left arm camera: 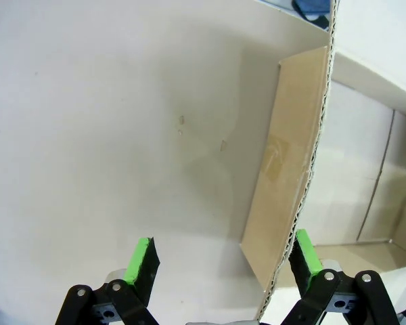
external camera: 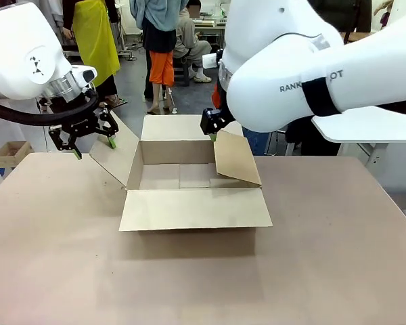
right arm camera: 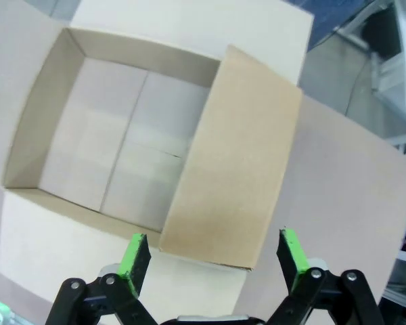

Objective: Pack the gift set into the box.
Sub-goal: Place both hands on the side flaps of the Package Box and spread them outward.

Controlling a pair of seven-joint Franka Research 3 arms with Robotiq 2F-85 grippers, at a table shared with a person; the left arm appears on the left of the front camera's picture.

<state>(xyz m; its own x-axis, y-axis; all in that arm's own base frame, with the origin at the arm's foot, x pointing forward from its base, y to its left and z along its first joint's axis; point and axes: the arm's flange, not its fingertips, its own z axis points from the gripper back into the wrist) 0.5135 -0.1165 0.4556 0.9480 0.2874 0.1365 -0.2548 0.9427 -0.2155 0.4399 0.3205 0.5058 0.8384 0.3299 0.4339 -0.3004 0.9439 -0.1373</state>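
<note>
Left gripper (external camera: 95, 149) spread wide beside the box's left flap (external camera: 115, 159), whose edge runs between its fingers (left arm camera: 143, 261). Box (external camera: 196, 210) open, mid-table (external camera: 325, 257). Right gripper (right arm camera: 213, 237) spread too, over the inward-leaning right flap (right arm camera: 237, 162).

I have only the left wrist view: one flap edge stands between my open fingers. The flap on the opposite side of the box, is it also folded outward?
Observer: No. The right flap leans inward over the opening of the box.
Operator: Where is the right gripper?
Observer: The right gripper hangs open above that flap, near its far end.
Operator: Is the box floor free?
Observer: The floor that shows is bare cardboard; the leaning flap hides a strip of it.
</note>
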